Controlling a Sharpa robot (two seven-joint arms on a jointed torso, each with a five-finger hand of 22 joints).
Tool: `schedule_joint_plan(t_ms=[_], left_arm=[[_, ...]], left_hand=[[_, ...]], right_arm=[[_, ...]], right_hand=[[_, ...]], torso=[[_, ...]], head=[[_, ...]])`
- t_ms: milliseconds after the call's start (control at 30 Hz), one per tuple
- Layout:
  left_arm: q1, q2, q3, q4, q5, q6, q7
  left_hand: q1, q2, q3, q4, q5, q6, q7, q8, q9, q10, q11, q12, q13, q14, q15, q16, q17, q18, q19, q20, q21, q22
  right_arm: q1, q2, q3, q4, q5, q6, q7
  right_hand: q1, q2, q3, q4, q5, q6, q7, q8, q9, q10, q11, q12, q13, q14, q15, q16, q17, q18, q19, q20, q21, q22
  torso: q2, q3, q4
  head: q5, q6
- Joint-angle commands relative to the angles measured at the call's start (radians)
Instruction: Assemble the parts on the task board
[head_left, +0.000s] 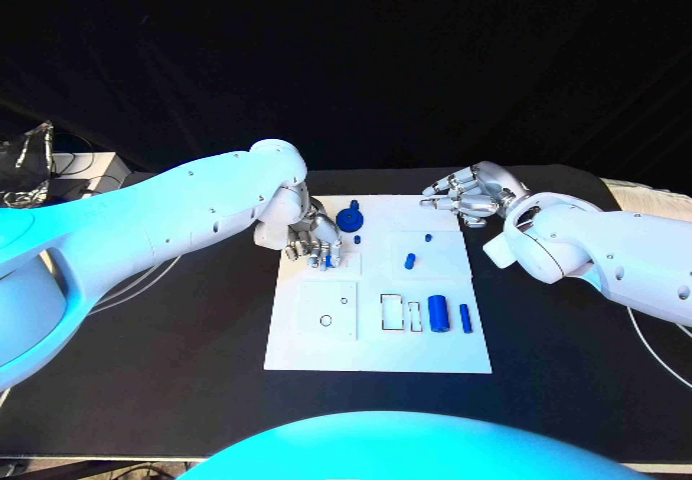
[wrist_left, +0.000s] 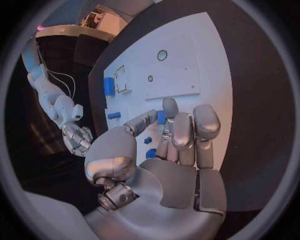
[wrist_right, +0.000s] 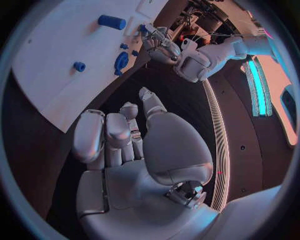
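Note:
The white task board (head_left: 378, 345) lies mid-table. My left hand (head_left: 309, 238) hovers over its far left part and pinches a small blue part (wrist_left: 161, 116) between thumb and finger. Beside it stands a blue knob-shaped part (head_left: 351, 217), with a tiny blue part (head_left: 358, 239) close by. Two short pegs (head_left: 428, 238) (head_left: 410, 261) lie further right. A thick blue cylinder (head_left: 438, 313) and a thinner one (head_left: 466, 318) lie at the board's right side, next to a rectangular recess (head_left: 392, 310). My right hand (head_left: 464, 196) hangs off the far right corner, holding nothing, its fingers loosely apart.
A raised white plate (head_left: 329, 296) with a small round hole (head_left: 326, 321) sits on the board's left half. Cables and equipment (head_left: 36, 160) lie at the table's far left. Black tabletop (head_left: 577, 380) runs all round the board.

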Motion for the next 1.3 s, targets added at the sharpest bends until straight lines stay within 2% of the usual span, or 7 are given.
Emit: schedule_joint_plan(t_ms=[33, 300, 500, 733, 1300], left_arm=[[-0.003, 0.003, -0.004, -0.003, -0.008, 0.0, -0.001], [-0.003, -0.004, -0.005, -0.006, -0.001, 0.024, -0.003], [-0.003, -0.01, -0.004, -0.005, 0.001, 0.031, -0.003], [-0.003, -0.013, -0.004, -0.006, 0.002, 0.031, -0.004], [-0.003, -0.003, -0.005, -0.011, 0.004, 0.027, 0.005]], left_hand=[[0.049, 0.037, 0.084, -0.059, 0.009, 0.032, -0.025, -0.006, 0.003, 0.006, -0.004, 0.001, 0.001, 0.008, -0.003, 0.005, 0.002, -0.007, 0.009, 0.0, 0.007, 0.107], [0.062, 0.028, 0.083, -0.069, 0.017, 0.052, -0.027, -0.035, 0.01, 0.013, -0.006, -0.006, 0.001, 0.009, -0.003, 0.009, 0.006, -0.01, 0.007, -0.002, 0.006, 0.106], [0.088, 0.015, 0.077, -0.06, 0.019, 0.063, -0.026, -0.058, 0.021, 0.016, -0.005, -0.013, 0.001, 0.009, -0.003, 0.007, 0.007, -0.011, 0.007, -0.002, 0.003, 0.105], [0.096, 0.01, 0.074, -0.057, 0.02, 0.067, -0.026, -0.067, 0.027, 0.016, -0.006, -0.015, 0.001, 0.009, -0.003, 0.006, 0.007, -0.011, 0.006, -0.002, 0.004, 0.106], [0.106, 0.004, 0.067, -0.054, 0.023, 0.071, -0.028, -0.075, 0.032, 0.018, -0.006, -0.016, 0.002, 0.01, -0.002, 0.007, 0.01, -0.012, 0.006, -0.001, 0.003, 0.105]], right_arm=[[0.0, 0.0, 0.0, 0.002, -0.008, 0.014, 0.01], [0.0, 0.0, 0.0, 0.001, -0.008, 0.014, 0.01], [0.0, 0.0, 0.0, 0.001, -0.008, 0.014, 0.01], [0.0, 0.001, 0.0, 0.0, -0.009, 0.014, 0.01], [0.0, 0.003, 0.0, -0.001, -0.013, 0.014, 0.01]], right_hand=[[0.009, 0.001, 0.0, -0.004, 0.005, 0.004, 0.004, -0.003, -0.002, -0.001, -0.007, -0.007, 0.0, 0.002, -0.006, -0.006, 0.001, 0.001, 0.077, -0.005, 0.002, 0.155], [0.009, 0.001, 0.0, -0.004, 0.005, 0.004, 0.004, -0.003, -0.002, -0.001, -0.007, -0.007, 0.0, 0.002, -0.006, -0.006, 0.001, 0.001, 0.077, -0.005, 0.002, 0.155], [0.008, 0.001, 0.0, -0.009, 0.006, 0.005, 0.004, -0.003, -0.003, -0.001, -0.007, -0.007, 0.0, 0.002, -0.006, -0.007, 0.0, 0.001, 0.077, -0.006, 0.001, 0.155], [0.008, 0.001, 0.0, -0.009, 0.006, 0.005, 0.004, -0.003, -0.003, -0.001, -0.007, -0.007, 0.0, 0.002, -0.006, -0.007, 0.0, 0.001, 0.077, -0.006, 0.001, 0.155], [0.008, 0.002, 0.001, -0.011, 0.006, 0.005, 0.004, -0.003, -0.004, -0.001, -0.007, -0.007, 0.001, 0.002, -0.006, -0.008, 0.0, 0.001, 0.077, -0.006, 0.001, 0.155]], torso=[[0.0, 0.0005, 0.0003], [-0.001, 0.0006, 0.0003], [0.0, 0.0, -0.0007], [-0.001, 0.0001, 0.0015], [0.0, 0.0006, -0.0009]], head=[[0.0, 0.0], [-0.002, 0.0], [-0.003, 0.0], [-0.002, 0.0], [-0.002, 0.0]])
